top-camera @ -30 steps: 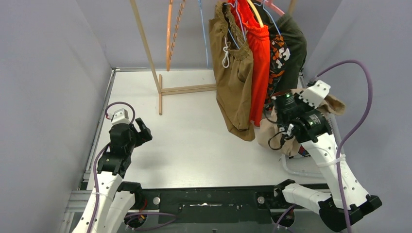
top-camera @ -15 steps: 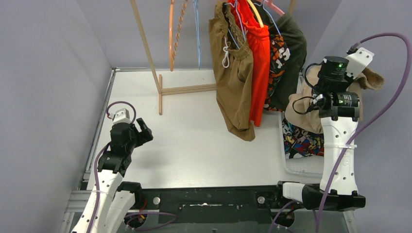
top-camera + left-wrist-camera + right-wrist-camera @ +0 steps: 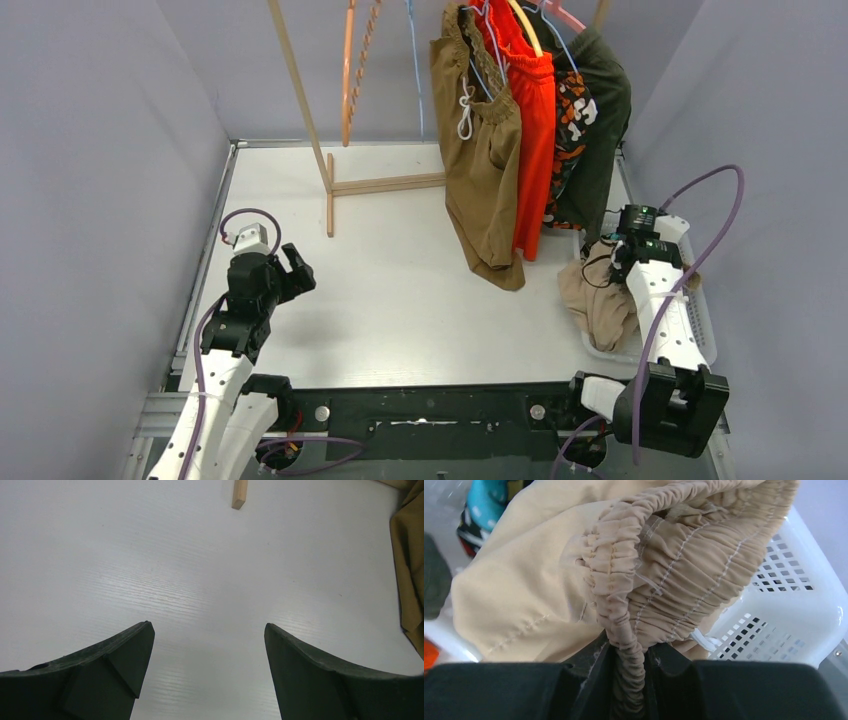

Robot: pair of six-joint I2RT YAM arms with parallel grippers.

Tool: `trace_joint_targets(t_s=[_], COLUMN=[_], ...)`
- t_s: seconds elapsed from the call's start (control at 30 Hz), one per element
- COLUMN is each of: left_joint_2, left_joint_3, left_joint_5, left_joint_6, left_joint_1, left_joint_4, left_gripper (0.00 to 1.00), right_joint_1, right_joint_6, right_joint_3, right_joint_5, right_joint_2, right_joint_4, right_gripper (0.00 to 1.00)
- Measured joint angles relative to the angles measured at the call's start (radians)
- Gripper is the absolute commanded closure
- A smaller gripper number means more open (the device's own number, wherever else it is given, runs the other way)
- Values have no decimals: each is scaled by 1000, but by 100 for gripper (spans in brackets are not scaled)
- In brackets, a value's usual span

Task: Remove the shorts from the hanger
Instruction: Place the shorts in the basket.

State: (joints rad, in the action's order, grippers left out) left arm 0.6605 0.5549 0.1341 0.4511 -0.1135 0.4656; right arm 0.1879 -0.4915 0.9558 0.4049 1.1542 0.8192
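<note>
Now, right fingers (image 3: 591, 669) pinched on beige shorts (image 3: 524, 595), left fingers (image 3: 115, 675) wide apart

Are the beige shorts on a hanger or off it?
Off. The beige shorts hang from the right gripper, pinched at the waistband, over the white basket.

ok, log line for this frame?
right jaws: shut on beige shorts waistband, at white basket | left jaws: open, empty, above table | rack: brown shorts, red shorts, camouflage shorts, green shorts hanging

Robot lab cell, grey walls (image 3: 100, 200), white table (image 3: 400, 290)
</note>
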Motion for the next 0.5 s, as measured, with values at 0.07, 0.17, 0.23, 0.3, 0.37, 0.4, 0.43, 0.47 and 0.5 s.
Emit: trace_joint_targets(t_s=[0.07,0.17,0.23,0.3,0.37,0.4,0.43,0.47,0.5], left_joint_2=[0,0,0,0,0,0,0,-1,-1], left_joint_3=[0,0,0,0,0,0,0,0,0], left_joint_5=[-3,-7,-8,-8,-8,-8,-8,-8,-8], left_joint_6=[0,0,0,0,-1,-1,-1,-1,-1], left_joint_1=[0,0,1,3,4,4,4,4,4], left_joint_4=[0,0,0,0,-1,-1,-1,-1,0], left_gripper=[18,19,18,18,18,18,18,18,18], right_joint_1=[39,72,83,94,104,108,111,113,113], right_joint_6=[-15,5,37,75,100,105,108,108,108], right_joint_3=[-10,32,101,192,250,254,245,216,180], right_joint_5=[-6,-8,-12,-21,-22,-21,-22,-23,-27], right_joint_2=[12,13,19,31,37,37,37,36,34], right_joint_4=[3,-1,1,-11,-50,-74,-92,-116,-139], right_gripper=[100,99,99,99,99,99,99,99,99])
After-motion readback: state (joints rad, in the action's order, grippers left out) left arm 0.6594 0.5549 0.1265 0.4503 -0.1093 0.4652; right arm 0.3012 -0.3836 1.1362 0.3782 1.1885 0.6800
